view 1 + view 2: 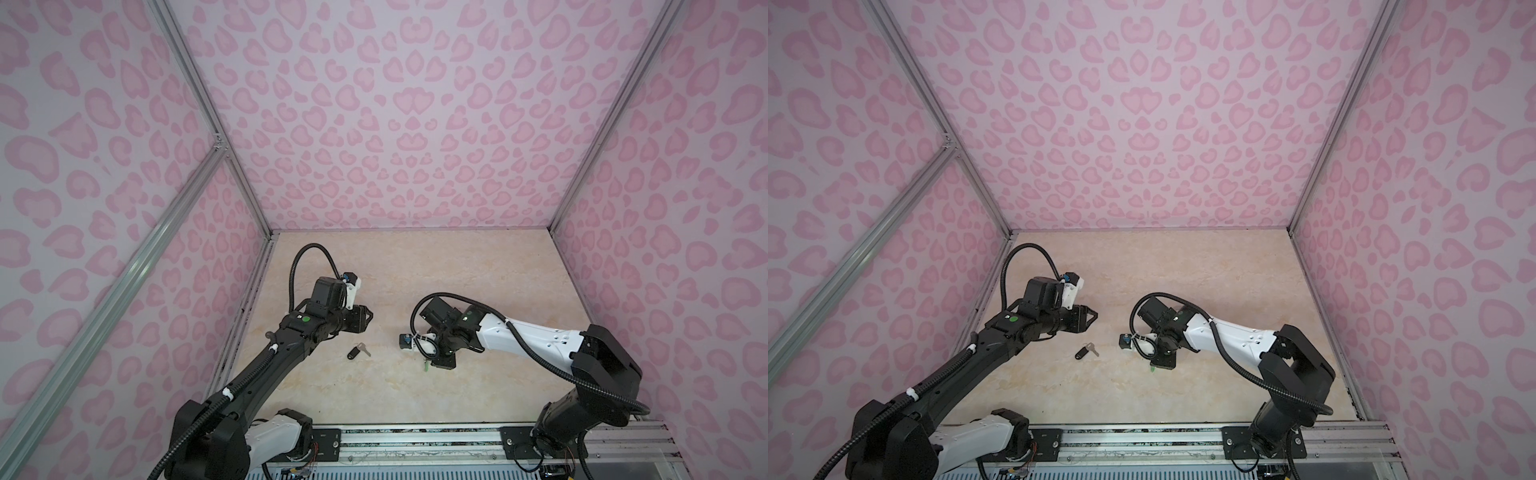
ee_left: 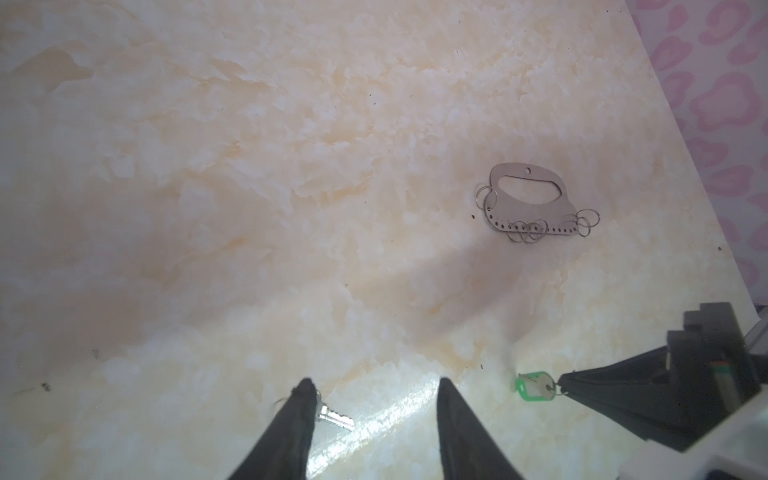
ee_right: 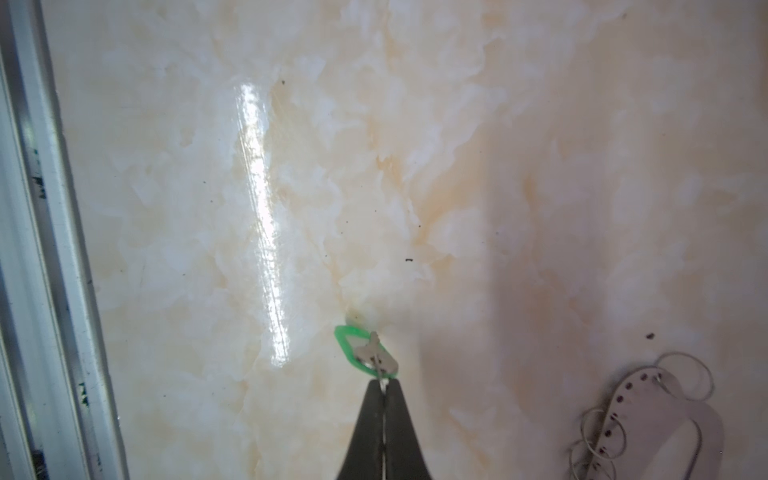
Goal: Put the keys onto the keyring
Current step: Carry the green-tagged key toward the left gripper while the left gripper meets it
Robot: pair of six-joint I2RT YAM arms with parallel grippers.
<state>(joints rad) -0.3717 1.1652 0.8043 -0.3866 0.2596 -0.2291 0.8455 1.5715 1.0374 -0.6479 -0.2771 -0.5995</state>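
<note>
Right tool (image 3: 384, 384) pinched tight on the little ring of the green-tagged key (image 3: 365, 351), low over the worktop (image 1: 457, 270) — and the keyring (image 2: 536, 203) lies flat close beside it, ringed straight edge facing that key. Much the nearer of the two. Left tool (image 2: 374, 386) half-open, empty — the black-tagged key (image 1: 358, 352) lies loose below it.

Pink spotted walls (image 1: 415, 124), cream marbled tabletop (image 1: 457, 270), green-tagged silver key (image 3: 365, 351), black-tagged silver key (image 1: 355, 353), grey metal keyring (image 2: 519, 212)
</note>
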